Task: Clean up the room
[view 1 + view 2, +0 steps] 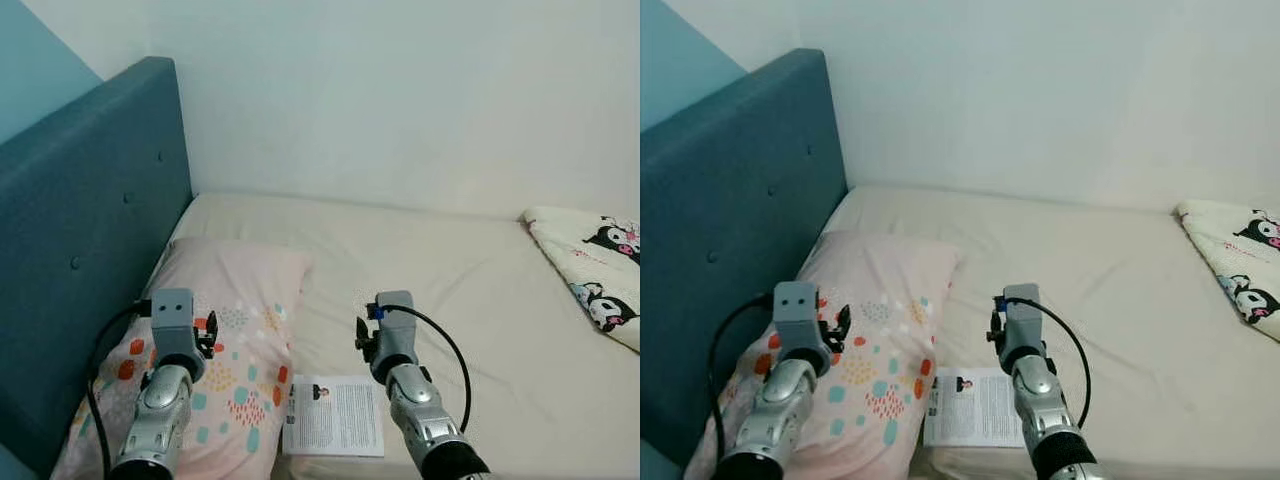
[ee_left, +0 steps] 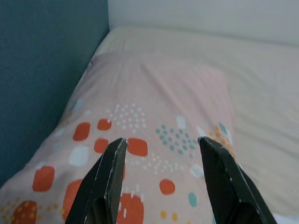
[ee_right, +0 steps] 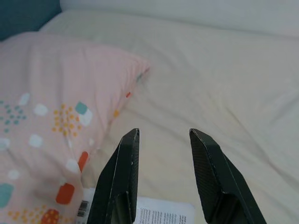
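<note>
Both grippers hang open and empty above the bed: left gripper over the patterned pillow by the headboard, right gripper above the printed booklet at the near edge.

Even, soft, bright room light w/ no glare, only faint shadows in the sheet creases and by the pillow; head views sharp, wrist views a bit soft, esp. near fingers.
</note>
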`<state>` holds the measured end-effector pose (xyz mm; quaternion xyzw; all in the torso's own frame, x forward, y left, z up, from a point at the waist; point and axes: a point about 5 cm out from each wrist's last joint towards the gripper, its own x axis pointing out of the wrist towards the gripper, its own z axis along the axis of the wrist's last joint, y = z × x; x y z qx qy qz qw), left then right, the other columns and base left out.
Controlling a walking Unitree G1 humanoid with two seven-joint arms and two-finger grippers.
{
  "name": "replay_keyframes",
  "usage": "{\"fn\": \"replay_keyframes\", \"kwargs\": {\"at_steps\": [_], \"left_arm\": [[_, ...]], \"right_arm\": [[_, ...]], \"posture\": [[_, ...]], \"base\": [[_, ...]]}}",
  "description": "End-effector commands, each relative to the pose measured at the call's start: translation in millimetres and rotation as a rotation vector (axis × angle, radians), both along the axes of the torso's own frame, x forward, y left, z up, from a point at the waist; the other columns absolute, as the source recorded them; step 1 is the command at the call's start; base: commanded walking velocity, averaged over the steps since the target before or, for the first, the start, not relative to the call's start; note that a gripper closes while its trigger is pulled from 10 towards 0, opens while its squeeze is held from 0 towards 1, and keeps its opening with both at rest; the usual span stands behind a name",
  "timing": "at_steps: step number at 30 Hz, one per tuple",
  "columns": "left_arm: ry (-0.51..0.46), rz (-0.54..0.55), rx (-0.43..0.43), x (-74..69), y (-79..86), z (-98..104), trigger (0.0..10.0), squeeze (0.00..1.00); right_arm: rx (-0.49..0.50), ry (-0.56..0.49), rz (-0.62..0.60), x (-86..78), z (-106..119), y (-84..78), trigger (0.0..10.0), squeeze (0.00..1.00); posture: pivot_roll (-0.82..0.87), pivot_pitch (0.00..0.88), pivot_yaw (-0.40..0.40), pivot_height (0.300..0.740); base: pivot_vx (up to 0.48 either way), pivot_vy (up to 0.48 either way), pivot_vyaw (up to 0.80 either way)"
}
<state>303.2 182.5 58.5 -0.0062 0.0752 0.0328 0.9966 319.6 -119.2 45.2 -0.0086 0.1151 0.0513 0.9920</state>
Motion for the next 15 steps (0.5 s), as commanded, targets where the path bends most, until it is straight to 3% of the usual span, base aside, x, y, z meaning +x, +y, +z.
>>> {"fn": "replay_keyframes", "kwargs": {"at_steps": [1,5,9,12,13,15], "left_arm": [[0.016,-0.014,0.013,0.2,-0.9,-2.5,10.0,0.00],[0.031,-0.068,0.054,-1.7,-6.5,-5.0,10.0,0.00],[0.026,-0.100,0.034,-0.4,-10.0,-3.9,10.0,0.00],[0.033,-0.096,0.014,-0.9,-10.8,-5.5,10.0,0.00],[0.031,-0.087,0.023,-1.0,-12.7,-5.6,10.0,0.00],[0.033,-0.086,0.036,1.2,-13.3,-6.6,10.0,0.00]], "right_arm": [[-0.003,0.011,-0.011,-0.7,-2.5,-1.8,10.0,0.00],[-0.022,-0.015,-0.040,-0.5,1.2,-5.8,10.0,0.00],[0.002,-0.058,-0.106,1.4,10.1,-17.6,10.0,0.00],[-0.004,-0.060,-0.128,-2.5,7.4,-24.9,10.0,0.00],[-0.024,-0.040,-0.127,-7.7,0.3,-30.7,10.0,0.00],[-0.021,-0.024,-0.125,-7.7,-3.3,-32.0,10.0,0.00]], "posture": [[0.09,0.000,-0.111,0.740],[0.06,0.000,-0.073,0.740],[0.02,0.022,-0.040,0.740],[0.02,0.010,-0.048,0.740],[0.09,0.000,-0.128,0.740],[0.10,0.000,-0.130,0.740]], "base": [[0.000,0.000,0.00],[0.000,0.000,0.00],[0.000,0.000,0.00],[0.000,0.000,0.00],[0.000,0.000,0.00],[0.000,0.000,0.00]]}}
